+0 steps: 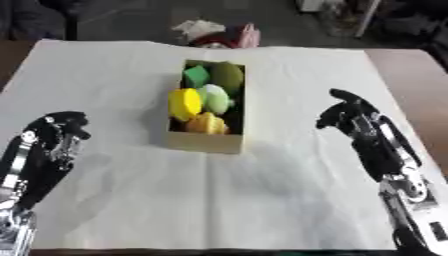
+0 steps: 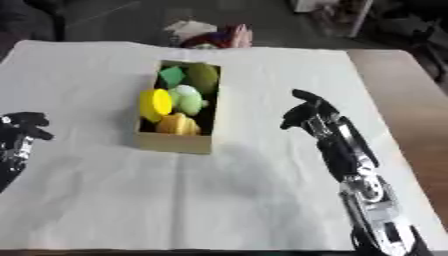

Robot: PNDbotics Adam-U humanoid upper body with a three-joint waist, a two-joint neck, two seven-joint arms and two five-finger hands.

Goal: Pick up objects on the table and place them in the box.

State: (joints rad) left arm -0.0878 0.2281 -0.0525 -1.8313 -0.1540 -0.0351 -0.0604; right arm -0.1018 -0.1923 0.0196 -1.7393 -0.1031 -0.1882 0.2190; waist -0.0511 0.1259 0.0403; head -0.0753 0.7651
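Observation:
A tan cardboard box (image 1: 206, 141) stands in the middle of the white cloth. It holds a yellow round piece (image 1: 184, 104), a pale green fruit shape (image 1: 214, 98), an olive green piece (image 1: 227, 76), a dark green block (image 1: 196, 76) and an orange-yellow piece (image 1: 207, 123). My left hand (image 1: 61, 127) hovers to the left of the box, fingers curled, holding nothing. To the right of the box my right hand (image 1: 346, 114) hovers with its fingers pointing toward the box, also holding nothing. Both hands are apart from the box.
The white cloth (image 1: 262, 200) covers most of the brown table (image 1: 411, 70). Beyond the far edge lie a crumpled white thing and a red and pink object (image 1: 229, 37).

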